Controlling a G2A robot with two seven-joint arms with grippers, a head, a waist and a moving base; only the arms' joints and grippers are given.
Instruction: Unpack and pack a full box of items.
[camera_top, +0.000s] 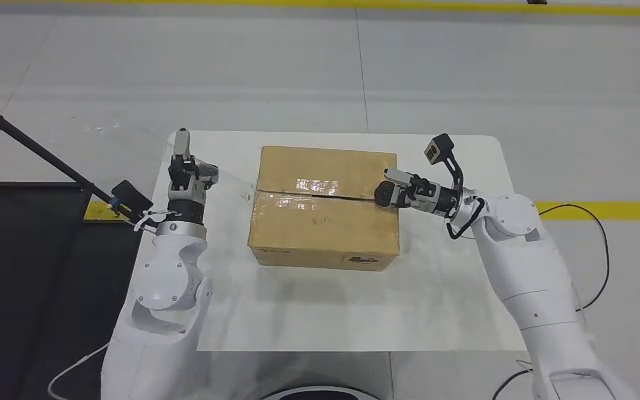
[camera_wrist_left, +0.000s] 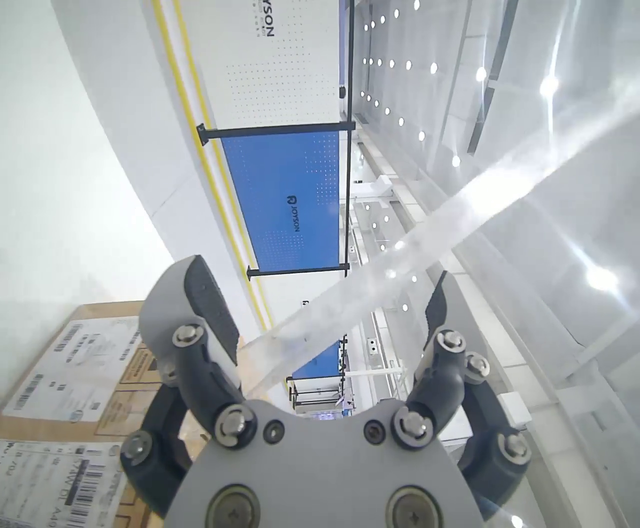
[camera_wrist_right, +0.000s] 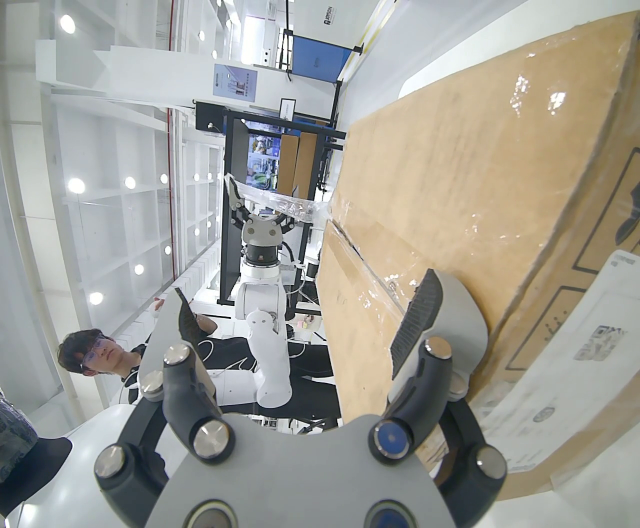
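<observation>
While box sits closed — white table | grey floor, yellow line

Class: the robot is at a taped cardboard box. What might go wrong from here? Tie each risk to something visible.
1. The tape strip crosses the open left gripper between its fingers and seems stuck to one; it may cling on rather than drop.
2. The open right gripper sits at the top edge of the box; a push there might slide the box, not lift a flap.
</observation>
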